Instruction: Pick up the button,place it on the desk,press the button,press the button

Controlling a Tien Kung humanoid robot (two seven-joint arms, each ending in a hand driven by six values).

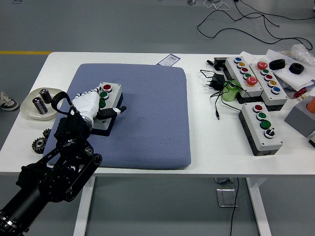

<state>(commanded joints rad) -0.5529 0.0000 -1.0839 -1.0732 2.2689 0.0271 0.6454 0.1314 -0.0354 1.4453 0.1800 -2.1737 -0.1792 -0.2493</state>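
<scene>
White fingers of the robot's left hand lie along the left side of the grey rectangular button box, with the thumb reaching across to its right side, so I cannot tell whether they hold it or merely rest there. Beneath everything, the white desk carries a large blue-grey padded mat, and the box sits on the mat's left part, near the far left corner, with its red round button showing clear at the far end and a green round button half under the fingertips. The step in hand looks like picking up the box: it would go best with fingers and thumb closed squarely on its sides and lifted straight up, the fingers kept off the button caps (the box is light-looking and might skid on the mat if pushed at a slant). To the left, a white shallow dish holds two dark cylinders, and three more grey button boxes stand close together on the desk's right side. No right arm shows.
</scene>
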